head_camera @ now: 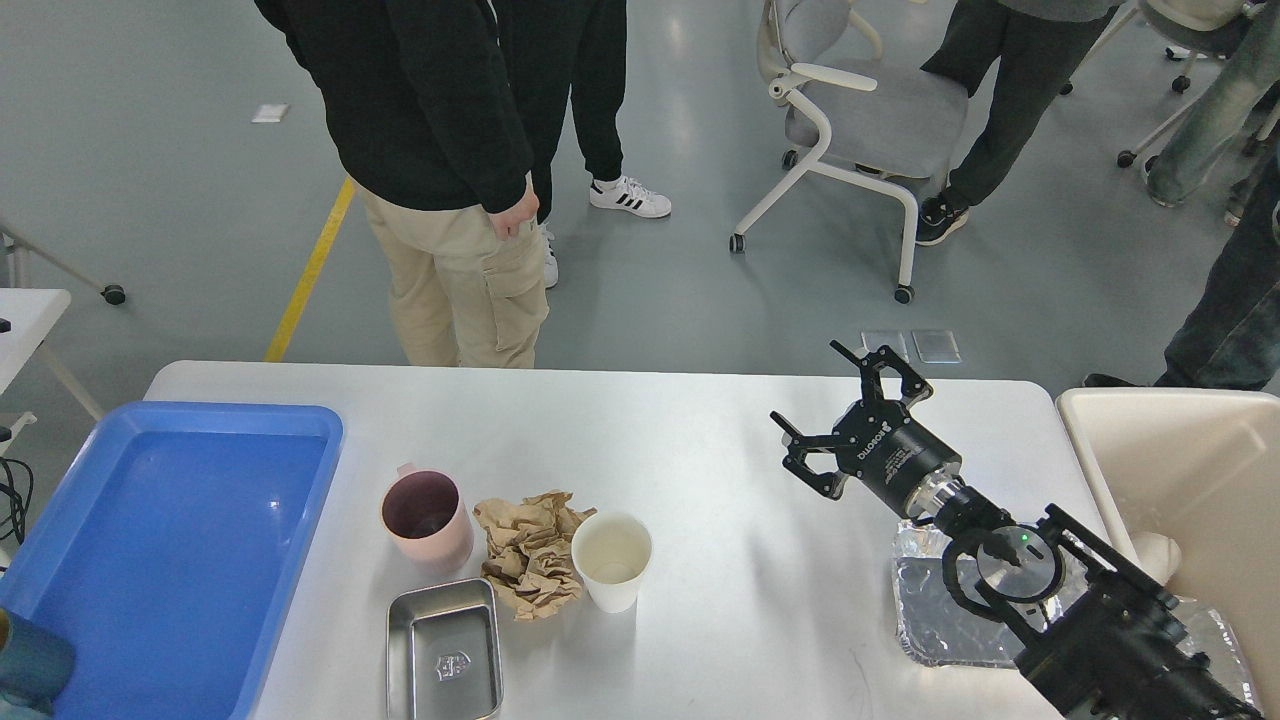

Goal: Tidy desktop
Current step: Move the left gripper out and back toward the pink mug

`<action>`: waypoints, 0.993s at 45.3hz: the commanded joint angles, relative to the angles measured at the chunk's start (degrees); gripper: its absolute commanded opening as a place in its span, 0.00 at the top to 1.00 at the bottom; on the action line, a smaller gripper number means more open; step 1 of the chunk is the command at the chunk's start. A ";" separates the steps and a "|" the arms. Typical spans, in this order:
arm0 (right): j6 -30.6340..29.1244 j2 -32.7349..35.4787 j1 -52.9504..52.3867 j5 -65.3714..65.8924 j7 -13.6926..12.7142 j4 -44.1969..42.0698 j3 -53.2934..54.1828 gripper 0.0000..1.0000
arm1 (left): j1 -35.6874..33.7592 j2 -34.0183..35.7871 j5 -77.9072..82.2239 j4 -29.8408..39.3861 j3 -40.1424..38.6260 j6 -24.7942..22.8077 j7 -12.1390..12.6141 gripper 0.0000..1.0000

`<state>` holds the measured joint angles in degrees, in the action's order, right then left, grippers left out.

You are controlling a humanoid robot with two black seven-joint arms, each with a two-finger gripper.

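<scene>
Reaching in from the lower right, the right arm holds its end effector (850,415) above the right part of the tabletop (720,450), its 2 fingers spread apart with nothing between them. The left end effector does not show. The white tabletop fills the lower half of the view, running from the blue tray (60,560) on its left end to the cream bin (1090,440) that stands just past its right edge. The tray is bare blue inside, and a dark teal shape shows at its lower left corner, too cut off to name. Near the middle of the tabletop stand a pink mug (428,518) and a white paper cup (612,560), both upright and open at the top, with a crumpled wad of brown paper (528,555) between them, touching or nearly touching each. Just in front of the mug and the paper lies a shallow metal tin (445,650), open side up. Under the right arm a foil tray (935,620) rests flat near the front right edge, partly hidden by the arm. Beyond the far edge stand several people (440,150), and a grey office chair (860,110) sits to the right on the grey floor.
</scene>
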<state>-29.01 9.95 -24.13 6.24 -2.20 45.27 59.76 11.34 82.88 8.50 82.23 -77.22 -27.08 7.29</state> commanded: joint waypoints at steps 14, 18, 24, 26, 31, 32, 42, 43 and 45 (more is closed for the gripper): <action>-0.17 0.51 0.31 0.00 0.00 0.16 -0.17 0.00 | -0.45 4.14 0.02 -1.89 -0.04 1.24 -4.04 0.03; -0.17 0.51 0.49 0.00 0.00 0.16 -0.17 0.00 | -0.45 1.59 0.11 -3.39 -0.04 1.24 -6.76 0.03; -0.17 0.51 0.58 0.00 0.00 0.25 -0.08 0.00 | -0.36 -2.71 0.64 -6.64 -0.13 0.98 -8.17 0.03; -0.17 0.43 0.58 0.00 0.00 0.51 -0.08 0.00 | -0.45 -4.21 0.81 -7.52 -0.30 0.98 -9.31 0.03; -0.09 0.16 0.58 0.00 0.00 0.78 -0.08 0.00 | -0.18 -6.50 0.99 -9.19 -0.92 0.28 -16.33 0.03; -0.08 0.16 0.58 0.00 0.00 0.78 -0.08 0.00 | 0.08 -6.50 0.99 -9.28 -0.92 0.19 -17.65 0.03; 0.00 -0.10 0.58 0.00 0.09 1.04 -0.08 0.00 | 2.36 -6.41 0.47 -11.30 -0.39 0.36 -19.43 0.02; 0.00 -0.10 0.58 0.00 0.09 1.04 -0.08 0.00 | 2.63 -6.59 0.38 -11.65 -0.39 0.36 -19.16 0.02; 0.00 -0.10 0.58 0.00 0.09 1.04 -0.16 0.00 | 3.07 -6.94 0.46 -12.61 -0.39 0.28 -18.98 0.02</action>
<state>-29.03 9.92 -23.55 6.24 -2.14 46.29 59.67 13.18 76.46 9.29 71.32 -77.84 -26.92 -12.68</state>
